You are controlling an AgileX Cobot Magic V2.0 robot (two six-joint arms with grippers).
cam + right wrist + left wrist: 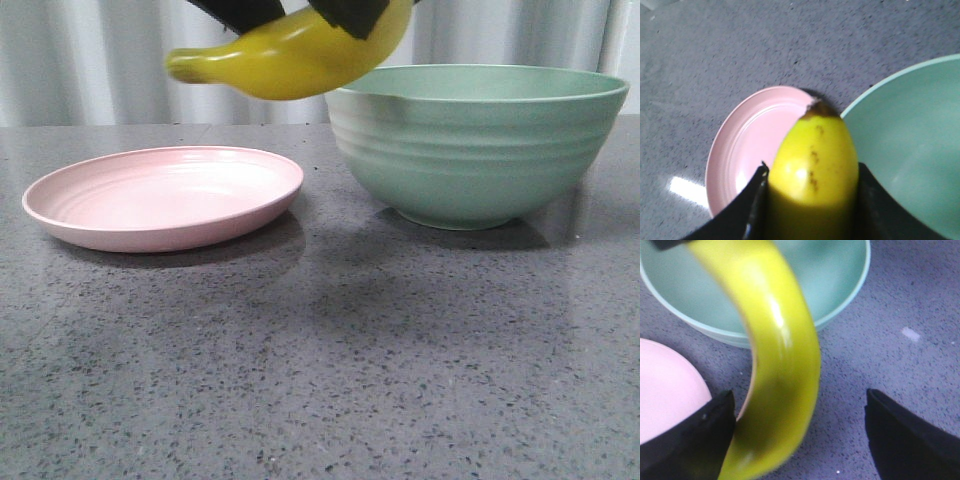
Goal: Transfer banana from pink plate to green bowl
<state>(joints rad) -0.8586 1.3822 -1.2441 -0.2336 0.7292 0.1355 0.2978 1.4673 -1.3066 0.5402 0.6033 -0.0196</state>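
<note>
Banana (pixel 290 55) hangs at the top centre of the front view, between pink plate (pixel 160 200) and green bowl (pixel 470 140), clamped by the right gripper (pixel 812 200) while the left gripper (pixel 795 435) stands wide around it, so early release may bounce it off the rim.

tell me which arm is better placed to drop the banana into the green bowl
Right. The right pincer is clamped on the banana, held in the air beside the green bowl rim. The left pincer is open, with only one finger near the banana.
</note>
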